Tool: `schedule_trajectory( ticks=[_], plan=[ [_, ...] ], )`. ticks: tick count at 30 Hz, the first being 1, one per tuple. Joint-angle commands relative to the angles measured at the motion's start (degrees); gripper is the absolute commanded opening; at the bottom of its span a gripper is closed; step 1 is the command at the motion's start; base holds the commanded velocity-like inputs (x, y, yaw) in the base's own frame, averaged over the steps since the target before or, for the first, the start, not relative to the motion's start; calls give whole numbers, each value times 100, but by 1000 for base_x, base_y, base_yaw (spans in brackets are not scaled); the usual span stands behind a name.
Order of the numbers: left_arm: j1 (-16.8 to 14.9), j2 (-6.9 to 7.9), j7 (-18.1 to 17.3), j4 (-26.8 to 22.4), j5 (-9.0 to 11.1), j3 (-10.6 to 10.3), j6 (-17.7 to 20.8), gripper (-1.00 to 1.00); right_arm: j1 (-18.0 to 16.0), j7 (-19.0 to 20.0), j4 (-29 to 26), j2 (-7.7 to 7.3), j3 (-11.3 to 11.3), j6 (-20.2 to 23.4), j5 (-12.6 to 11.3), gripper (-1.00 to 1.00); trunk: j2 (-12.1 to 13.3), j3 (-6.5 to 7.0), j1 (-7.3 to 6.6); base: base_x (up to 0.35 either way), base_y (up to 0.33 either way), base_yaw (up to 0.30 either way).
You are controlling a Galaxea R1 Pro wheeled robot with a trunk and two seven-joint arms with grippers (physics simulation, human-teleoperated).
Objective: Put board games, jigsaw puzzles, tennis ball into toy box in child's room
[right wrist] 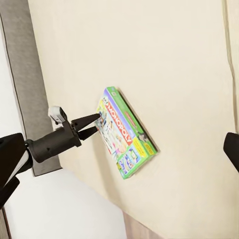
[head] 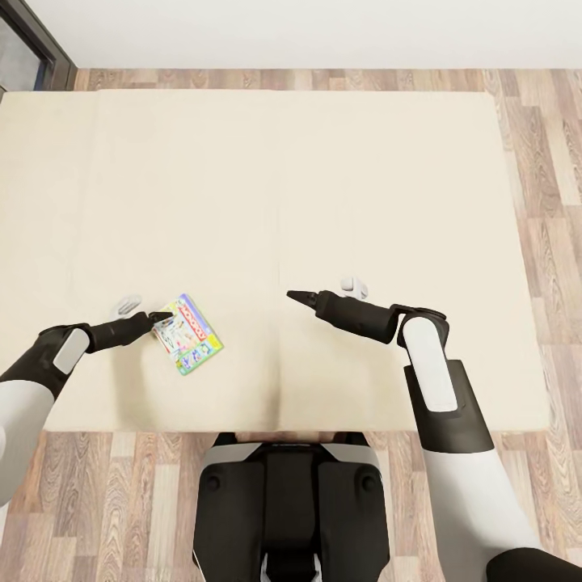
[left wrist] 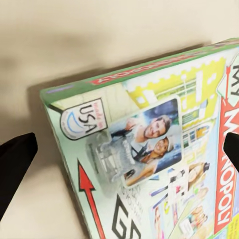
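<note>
Monopoly board game point(head: 187, 334), a flat colourful box with green edges, lies on the cream bed point(head: 339, 186) near its front edge, with the left gripper point(head: 159, 318) at the box's far-left corner, jaws spread and nothing between them. The right gripper point(head: 297, 297) hovers well apart over bare cover; whether its jaws are parted cannot be told. The step looks like picking up this game, so the left jaws likely need to straddle an edge and clamp.
</note>
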Motion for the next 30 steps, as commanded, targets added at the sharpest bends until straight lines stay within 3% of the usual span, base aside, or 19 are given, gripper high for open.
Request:
schedule_trajectory(
  ticks=[1, 16, 30],
  plan=[
    [2, -30, -1, 9, 32, -2, 67, 100, -2, -20, -3, 1, -3, 22, -15, 100, -5, -8, 6, 0, 0, 0],
    [5, -30, -10, 9, 36, 7, 67, 100, 0, -18, -3, -4, -3, 22, -15, 100, -5, -13, 6, 0, -95, 0],
    [3, -30, -10, 9, 36, 7, 65, 100, 16, -18, -3, -5, -3, 22, -15, 100, -5, -13, 6, 0, -11, 0]
  ],
)
